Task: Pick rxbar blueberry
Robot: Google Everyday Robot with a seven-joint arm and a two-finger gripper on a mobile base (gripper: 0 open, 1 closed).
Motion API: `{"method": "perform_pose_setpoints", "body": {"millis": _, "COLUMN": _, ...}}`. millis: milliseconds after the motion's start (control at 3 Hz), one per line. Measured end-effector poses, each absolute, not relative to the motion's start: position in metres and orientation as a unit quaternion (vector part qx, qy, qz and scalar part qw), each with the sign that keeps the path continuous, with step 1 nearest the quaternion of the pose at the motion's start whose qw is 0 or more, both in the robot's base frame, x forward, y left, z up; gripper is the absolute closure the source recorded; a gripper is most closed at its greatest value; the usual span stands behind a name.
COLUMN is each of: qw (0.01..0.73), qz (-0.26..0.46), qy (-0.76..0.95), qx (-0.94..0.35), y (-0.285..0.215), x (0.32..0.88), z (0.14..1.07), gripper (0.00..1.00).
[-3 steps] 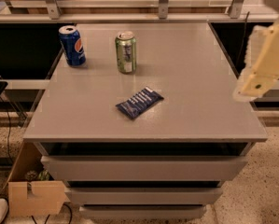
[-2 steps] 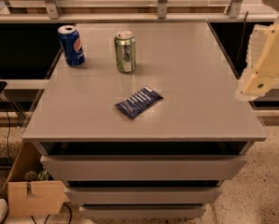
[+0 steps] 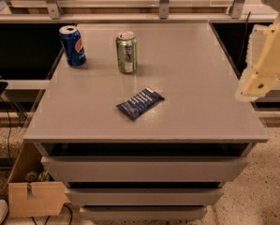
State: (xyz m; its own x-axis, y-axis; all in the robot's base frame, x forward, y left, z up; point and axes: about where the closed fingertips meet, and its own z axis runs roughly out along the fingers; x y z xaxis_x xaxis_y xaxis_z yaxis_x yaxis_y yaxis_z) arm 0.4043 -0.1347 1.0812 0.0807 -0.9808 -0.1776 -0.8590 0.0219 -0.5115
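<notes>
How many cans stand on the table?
2. The Pepsi can stands at the back left; the green can is just right of it. None seems hidden. The gripper hangs at the right of the table.

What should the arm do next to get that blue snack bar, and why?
Probably swing the gripper in over the table until it is above the rxbar blueberry. The gripper hangs beyond the right edge, well apart from the bar, which lies flat in front of the green can.
</notes>
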Motion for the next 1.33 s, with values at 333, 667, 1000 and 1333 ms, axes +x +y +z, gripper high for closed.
{"method": "perform_pose_setpoints", "body": {"millis": 333, "qw": 0.262, "qz": -0.112, "qy": 0.623, "qx": -0.728, "y": -0.116, "x": 0.407, "z": 1.082, "gripper": 0.00}}
{"method": "perform_pose_setpoints", "body": {"millis": 667, "qw": 0.252, "qz": -0.083, "qy": 0.525, "qx": -0.809, "y": -0.064, "x": 0.429, "z": 1.057, "gripper": 0.00}}
{"method": "perform_pose_setpoints", "body": {"millis": 1000, "qw": 0.238, "qz": -0.061, "qy": 0.480, "qx": -0.842, "y": -0.036, "x": 0.448, "z": 1.033, "gripper": 0.00}}
{"method": "perform_pose_setpoints", "body": {"millis": 1333, "qw": 0.238, "qz": -0.061, "qy": 0.480, "qx": -0.842, "y": -0.036, "x": 0.448, "z": 1.034, "gripper": 0.00}}
